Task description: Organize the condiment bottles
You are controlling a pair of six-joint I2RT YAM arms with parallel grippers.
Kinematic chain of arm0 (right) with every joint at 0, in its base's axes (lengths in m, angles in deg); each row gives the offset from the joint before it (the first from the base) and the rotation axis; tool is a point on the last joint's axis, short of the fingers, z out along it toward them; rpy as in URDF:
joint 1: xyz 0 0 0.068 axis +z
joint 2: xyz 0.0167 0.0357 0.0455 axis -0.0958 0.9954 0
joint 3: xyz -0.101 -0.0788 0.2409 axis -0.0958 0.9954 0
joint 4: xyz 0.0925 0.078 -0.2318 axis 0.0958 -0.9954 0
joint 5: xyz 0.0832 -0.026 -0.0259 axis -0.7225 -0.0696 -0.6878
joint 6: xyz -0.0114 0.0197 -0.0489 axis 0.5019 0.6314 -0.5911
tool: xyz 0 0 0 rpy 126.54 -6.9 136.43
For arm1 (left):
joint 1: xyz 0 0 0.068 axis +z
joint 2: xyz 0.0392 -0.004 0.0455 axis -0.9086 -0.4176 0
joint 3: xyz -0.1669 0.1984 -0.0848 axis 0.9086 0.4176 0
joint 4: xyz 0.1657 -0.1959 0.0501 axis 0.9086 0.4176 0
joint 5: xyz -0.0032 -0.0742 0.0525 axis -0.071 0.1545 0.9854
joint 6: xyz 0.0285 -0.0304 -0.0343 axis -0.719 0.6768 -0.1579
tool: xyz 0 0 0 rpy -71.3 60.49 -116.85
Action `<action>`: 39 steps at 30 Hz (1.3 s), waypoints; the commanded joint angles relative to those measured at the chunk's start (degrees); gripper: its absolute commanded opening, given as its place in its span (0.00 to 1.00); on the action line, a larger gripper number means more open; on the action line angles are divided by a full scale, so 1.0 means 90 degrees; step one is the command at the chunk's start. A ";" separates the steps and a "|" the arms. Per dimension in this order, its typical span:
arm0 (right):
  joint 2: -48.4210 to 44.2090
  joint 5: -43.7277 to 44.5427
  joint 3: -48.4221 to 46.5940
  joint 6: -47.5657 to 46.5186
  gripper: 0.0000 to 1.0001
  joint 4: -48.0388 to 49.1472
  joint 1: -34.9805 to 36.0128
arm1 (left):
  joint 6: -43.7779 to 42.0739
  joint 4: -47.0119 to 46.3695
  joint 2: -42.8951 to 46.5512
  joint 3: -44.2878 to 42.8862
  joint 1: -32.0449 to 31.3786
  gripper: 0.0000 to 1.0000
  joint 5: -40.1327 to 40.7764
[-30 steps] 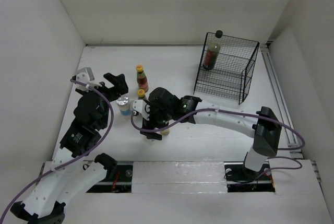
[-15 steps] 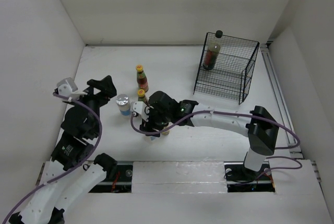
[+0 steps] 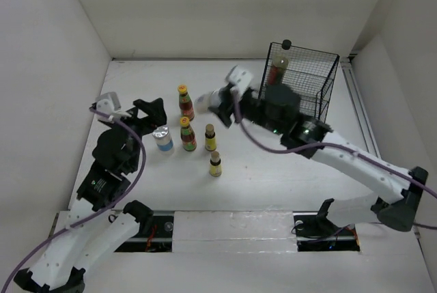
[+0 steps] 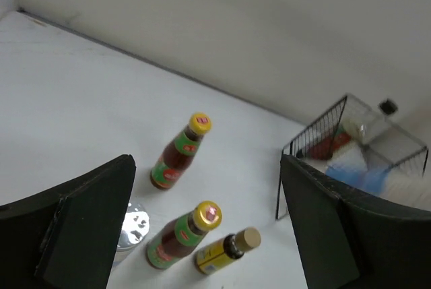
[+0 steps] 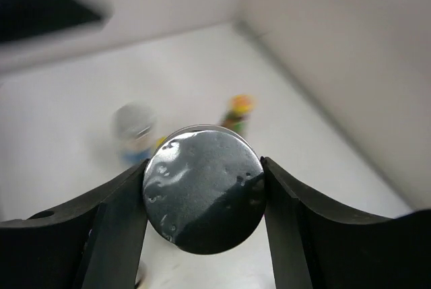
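Seven condiment containers make up our job, and one of them, a silver-lidded round jar, is clamped between the jaws of the right pincer. It is held above the white tabletop, just short of the black wire basket on the side facing the loose cluster. The jaws press its flanks and its lid faces the wrist camera, so we judge it is carried on its side.

Inside the basket, at its far corner, stands the tall dark bottle with a black cap. We therefore read the basket as the place where things are being gathered, and the held jar as bound for it.

The rest stand upright in a group well apart from the basket, on the left arm's side. Nearest the basket are two small yellow bottles with tan caps. Beyond them are two red-sauce bottles with yellow caps. Farthest out is the silver-lidded blue-label jar.

Our left pincer hangs just past that far jar, on the side away from the basket. Its jaws are spread wide and grip nothing. We take this as waiting clear of the right arm's path while staying well placed for that jar.
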 commanded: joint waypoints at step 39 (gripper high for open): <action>0.1655 0.0156 -0.1924 0.1375 0.44 0.0417 -0.5917 | -0.0672 -0.0412 -0.0728 -0.0150 0.0002 0.86 -0.1787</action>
